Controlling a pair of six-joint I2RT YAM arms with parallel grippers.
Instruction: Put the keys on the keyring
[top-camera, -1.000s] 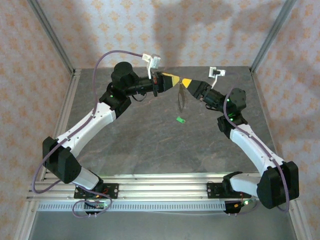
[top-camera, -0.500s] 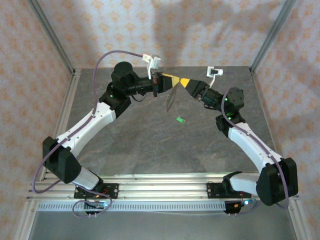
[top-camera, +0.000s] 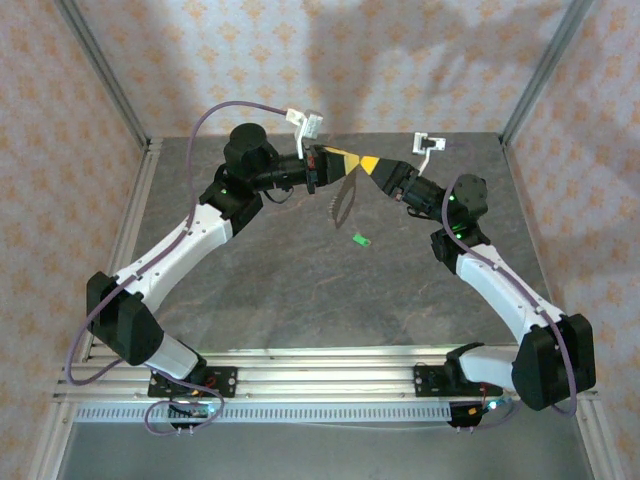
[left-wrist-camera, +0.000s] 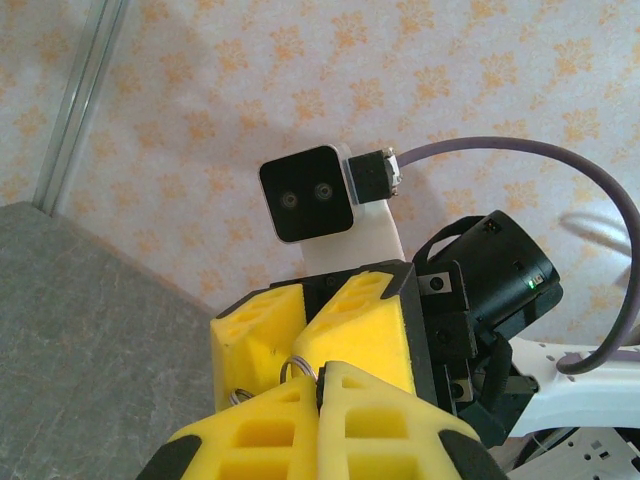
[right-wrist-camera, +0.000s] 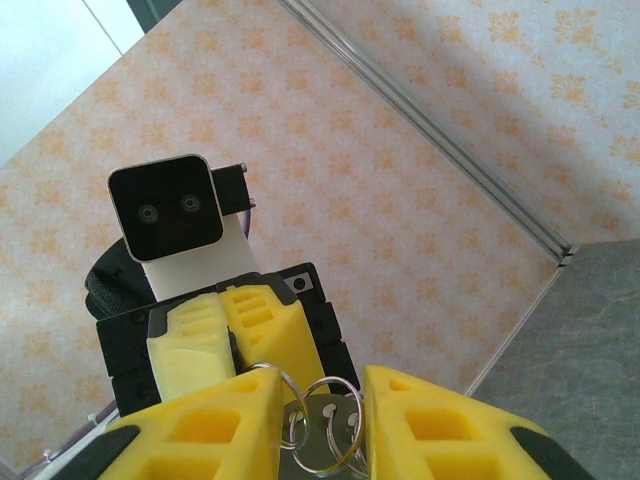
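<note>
Left pincer (top-camera: 350, 161) clamped shut on keyring (top-camera: 338, 205), loop dangling above desk (top-camera: 300, 285). Right pincer (top-camera: 369, 165), tip to tip with it, is part open around the rings.

Two grippers: left gripper (top-camera: 349, 161), right gripper (top-camera: 372, 165). One keyring (top-camera: 341, 203), one bunch of keys (right-wrist-camera: 316, 450), one green tag (top-camera: 361, 238) on desk (top-camera: 300, 285).

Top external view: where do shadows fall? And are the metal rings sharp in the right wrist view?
Top external view: soft grey arm shadows lie on the patterned back wall; the light is even. Right wrist view: the thin silver metal rings are sharp, with small glints, no blur.
</note>
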